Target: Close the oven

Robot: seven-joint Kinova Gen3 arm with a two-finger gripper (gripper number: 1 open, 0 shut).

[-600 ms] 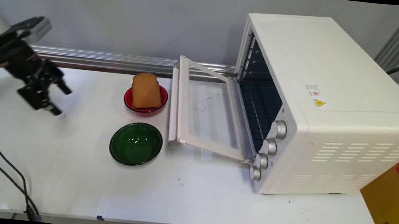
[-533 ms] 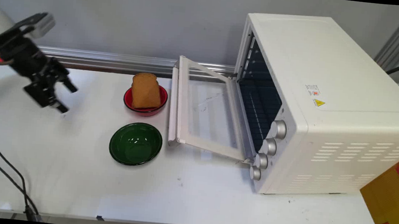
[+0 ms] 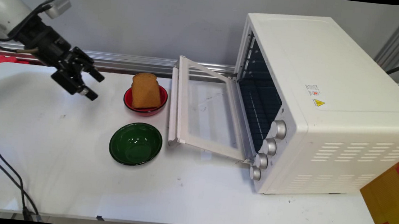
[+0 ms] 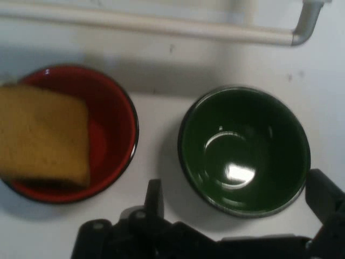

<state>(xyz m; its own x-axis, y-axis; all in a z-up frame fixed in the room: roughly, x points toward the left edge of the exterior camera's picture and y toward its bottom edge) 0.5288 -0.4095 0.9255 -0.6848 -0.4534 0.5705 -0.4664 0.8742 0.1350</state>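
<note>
Brown toast [image 3: 146,90] stands upright in red bowl [image 3: 161,103].

A: Where was there room to pass?
B: The gripper [image 3: 93,87] hung with fingers apart above bare table [image 3: 39,130] at the left; the front strip was bare as well.

A: What stood in the way?
B: Just to its right stood a red bowl [image 3: 145,102] with a tall bread slice [image 3: 146,90], and nearer the front a green bowl [image 3: 135,143], a narrow gap between them. Beyond both, the dropped oven door [image 3: 206,114] lay close beside the bowls, and the oven [image 3: 330,105] filled the table's right side.
</note>
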